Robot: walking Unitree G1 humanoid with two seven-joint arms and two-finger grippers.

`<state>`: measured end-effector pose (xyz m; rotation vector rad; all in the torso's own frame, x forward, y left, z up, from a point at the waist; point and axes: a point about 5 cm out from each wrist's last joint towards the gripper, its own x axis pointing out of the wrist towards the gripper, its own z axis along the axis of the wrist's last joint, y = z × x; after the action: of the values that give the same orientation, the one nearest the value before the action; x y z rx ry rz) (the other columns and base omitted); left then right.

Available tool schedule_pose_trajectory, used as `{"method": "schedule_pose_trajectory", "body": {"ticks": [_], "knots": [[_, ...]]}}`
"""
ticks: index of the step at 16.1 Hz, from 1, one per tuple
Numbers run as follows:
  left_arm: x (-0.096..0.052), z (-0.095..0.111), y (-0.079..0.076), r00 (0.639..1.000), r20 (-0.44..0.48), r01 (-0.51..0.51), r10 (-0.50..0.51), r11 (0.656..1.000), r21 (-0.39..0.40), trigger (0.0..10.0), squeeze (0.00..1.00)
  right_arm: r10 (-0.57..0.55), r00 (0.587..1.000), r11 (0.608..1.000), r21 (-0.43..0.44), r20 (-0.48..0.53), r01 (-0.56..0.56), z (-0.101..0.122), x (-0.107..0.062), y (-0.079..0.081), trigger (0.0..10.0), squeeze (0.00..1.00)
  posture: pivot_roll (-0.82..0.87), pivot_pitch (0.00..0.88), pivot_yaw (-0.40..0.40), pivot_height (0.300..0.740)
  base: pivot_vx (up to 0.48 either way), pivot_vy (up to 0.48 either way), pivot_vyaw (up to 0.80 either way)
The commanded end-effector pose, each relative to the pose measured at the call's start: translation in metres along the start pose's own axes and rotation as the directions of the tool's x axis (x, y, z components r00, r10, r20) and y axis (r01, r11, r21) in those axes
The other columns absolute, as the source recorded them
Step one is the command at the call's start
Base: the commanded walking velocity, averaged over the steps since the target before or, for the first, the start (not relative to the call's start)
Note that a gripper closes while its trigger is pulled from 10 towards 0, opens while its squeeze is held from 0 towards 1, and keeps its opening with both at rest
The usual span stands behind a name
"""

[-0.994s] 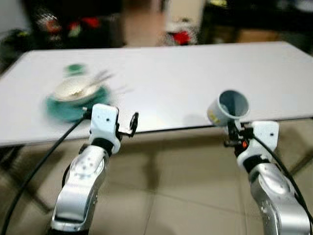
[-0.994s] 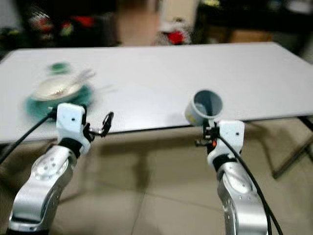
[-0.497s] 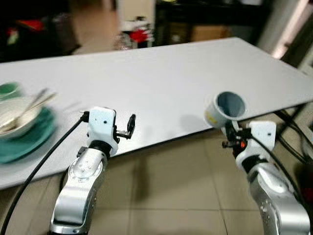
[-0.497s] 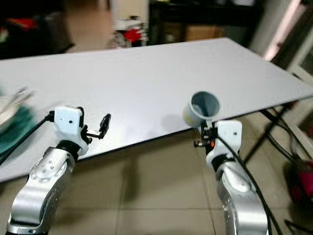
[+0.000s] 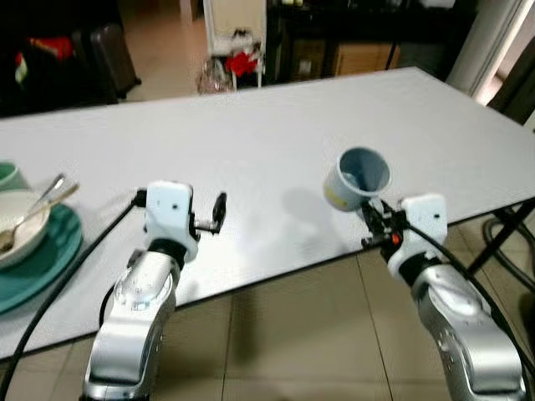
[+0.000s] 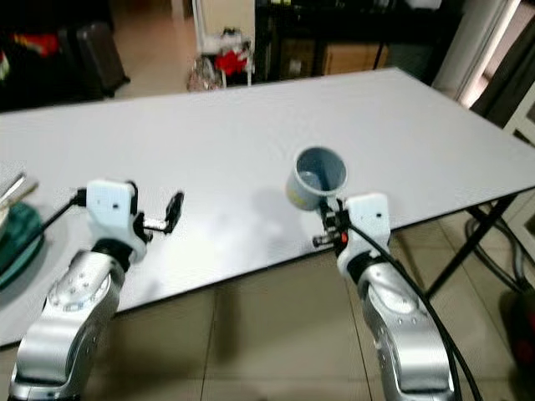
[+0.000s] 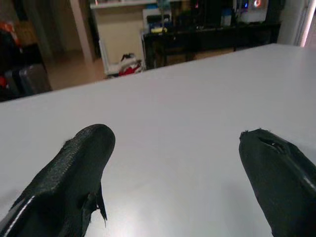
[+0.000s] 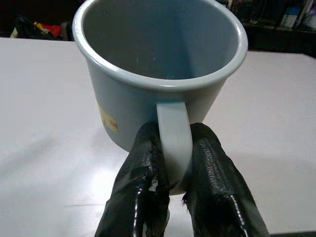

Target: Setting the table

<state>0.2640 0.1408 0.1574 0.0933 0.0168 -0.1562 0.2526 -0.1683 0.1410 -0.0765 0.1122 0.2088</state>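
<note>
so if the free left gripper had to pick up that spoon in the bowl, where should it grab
Probably the spoon's handle end, which sticks up and out past the bowl's rim. Its other end lies inside the bowl, hard to reach. Come from above with the open left gripper, fingers either side of the raised handle, clear of the teal plate.

Tabletop (image 5: 276, 125) bare across centre and right. Only obstacles: teal plate (image 5: 46, 259) with bowl (image 5: 18, 234), and green cup, at far left edge.

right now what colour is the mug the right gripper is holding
Pale blue-grey, with a small yellow label on its side; the mug shows best in the right wrist view.
</note>
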Motion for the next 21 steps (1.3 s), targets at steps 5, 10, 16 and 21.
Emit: {"method": "schedule_pose_trajectory", "body": {"ticks": [5, 10, 16, 21], "knots": [[-0.003, 0.002, -0.006, 1.000, 0.005, 0.028, -0.028, 1.000, 0.006, 10.0, 0.00, 0.011, 1.000, 1.000, -0.002, 0.000, -0.011, 0.000, 0.004, -0.001, 10.0, 0.00, -0.08, 0.000, -0.005, 0.740, 0.335, 0.000, 0.22], [-0.005, 0.002, -0.005, 1.000, 0.003, 0.021, -0.021, 1.000, 0.007, 10.0, 0.00, 0.040, 0.999, 0.999, -0.012, -0.004, -0.040, 0.000, 0.010, 0.002, 10.0, 0.00, -0.07, 0.000, -0.023, 0.740, 0.332, 0.000, 0.00], [-0.008, 0.001, -0.006, 1.000, -0.003, 0.018, -0.018, 1.000, 0.017, 10.0, 0.00, 0.094, 0.995, 0.995, -0.031, -0.020, -0.094, 0.000, 0.015, 0.005, 10.0, 0.00, -0.06, 0.000, -0.043, 0.740, 0.311, 0.000, 0.00], [-0.005, 0.001, -0.009, 1.000, -0.007, 0.028, -0.028, 0.999, 0.023, 10.0, 0.00, 0.086, 0.996, 0.996, -0.029, -0.023, -0.086, 0.002, 0.020, 0.002, 10.0, 0.00, -0.08, 0.003, -0.026, 0.740, 0.234, 0.000, 0.00]]}}
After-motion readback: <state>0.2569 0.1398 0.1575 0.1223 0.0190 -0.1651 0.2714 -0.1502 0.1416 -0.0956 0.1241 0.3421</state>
